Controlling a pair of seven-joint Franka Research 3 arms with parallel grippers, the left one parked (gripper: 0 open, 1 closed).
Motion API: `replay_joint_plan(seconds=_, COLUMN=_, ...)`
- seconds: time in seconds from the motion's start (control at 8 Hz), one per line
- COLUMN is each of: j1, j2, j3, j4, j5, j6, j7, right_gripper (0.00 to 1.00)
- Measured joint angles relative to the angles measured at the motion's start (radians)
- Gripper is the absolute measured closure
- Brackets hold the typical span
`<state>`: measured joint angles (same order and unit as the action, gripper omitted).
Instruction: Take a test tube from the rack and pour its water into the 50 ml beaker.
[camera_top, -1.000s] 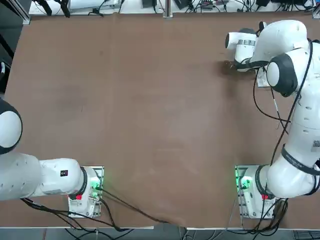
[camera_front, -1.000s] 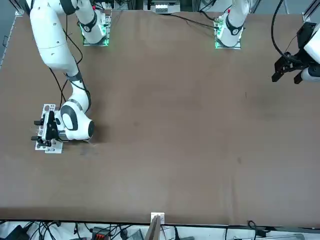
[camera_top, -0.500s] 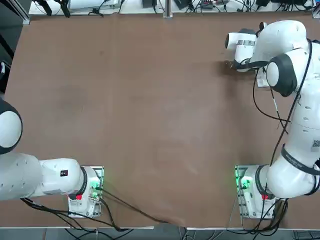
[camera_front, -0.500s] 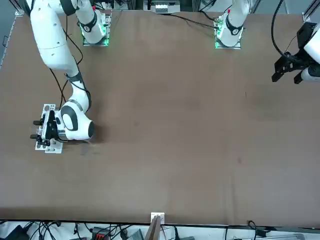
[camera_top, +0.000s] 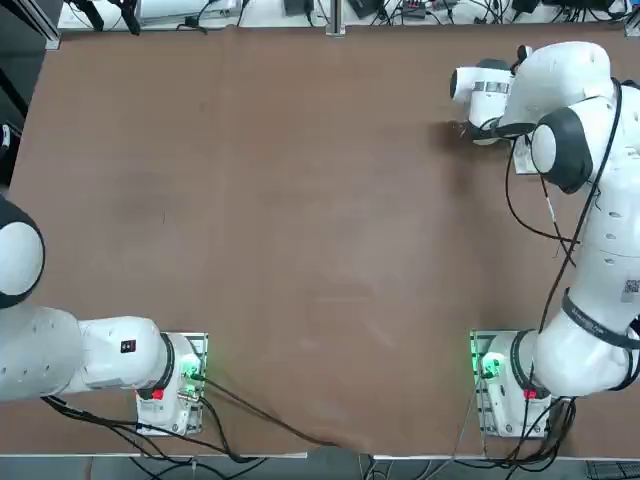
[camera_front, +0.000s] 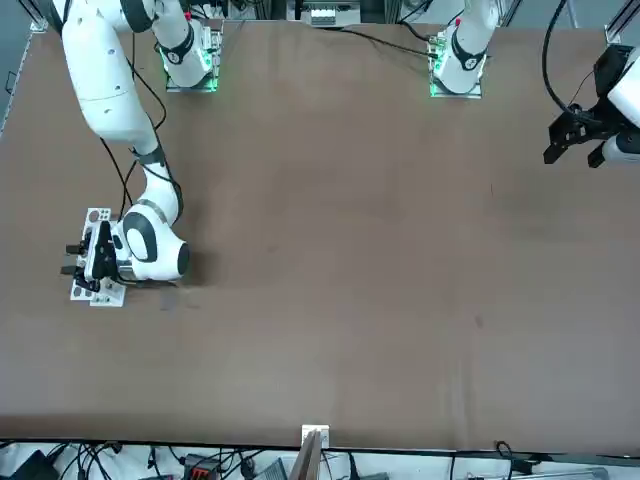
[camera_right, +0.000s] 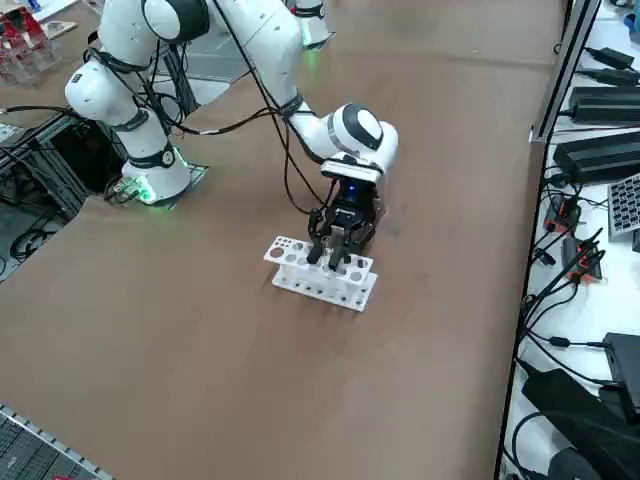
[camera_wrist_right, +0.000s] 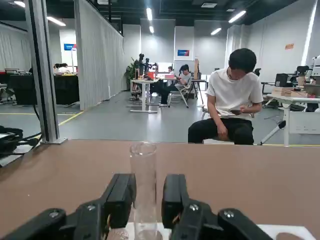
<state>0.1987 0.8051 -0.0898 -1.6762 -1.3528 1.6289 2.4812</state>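
Observation:
The white rack (camera_right: 300, 275) stands near the table's far right corner, also seen as rack (camera_front: 90, 295) in the front view. My right gripper (camera_right: 335, 258) hangs over it, pointing almost level across its holes. From the wrist, the gripper (camera_wrist_right: 145, 200) has its two fingers (camera_wrist_right: 120, 200) pressed close on either side of an upright clear test tube (camera_wrist_right: 144, 170). The tube's foot still sits in the rack (camera_wrist_right: 300, 234). Any water inside is too clear to make out. I cannot pick out the 50 ml beaker in any view.
The table's edge runs close beside the rack, with cables and black boxes (camera_right: 600, 100) on the floor past it. A seated person (camera_wrist_right: 232, 100) is in the room beyond the table. Bare brown tabletop (camera_top: 300, 220) stretches to the left of the rack.
The wrist has shifted very slightly over the rack; the rack and the rest of the arm stay as they were.

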Motion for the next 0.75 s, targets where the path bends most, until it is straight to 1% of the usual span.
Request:
replay_joint_plan(seconds=0.12, j1=0.0, j2=0.002, j3=0.0, j4=0.001, j5=-0.002, j6=0.0, j7=0.0, right_gripper=0.63)
replay_joint_plan(seconds=0.25, j1=0.0, j2=0.002, j3=0.0, j4=0.001, j5=-0.003, j6=0.0, j7=0.0, right_gripper=0.7)
replay_joint_plan(seconds=0.5, j1=0.001, j2=0.002, j3=0.0, j4=0.001, j5=-0.004, j6=0.0, j7=0.0, right_gripper=0.78)
replay_joint_plan(seconds=0.75, j1=0.001, j2=0.002, j3=0.0, j4=0.003, j5=-0.004, j6=0.0, j7=0.0, right_gripper=0.78)
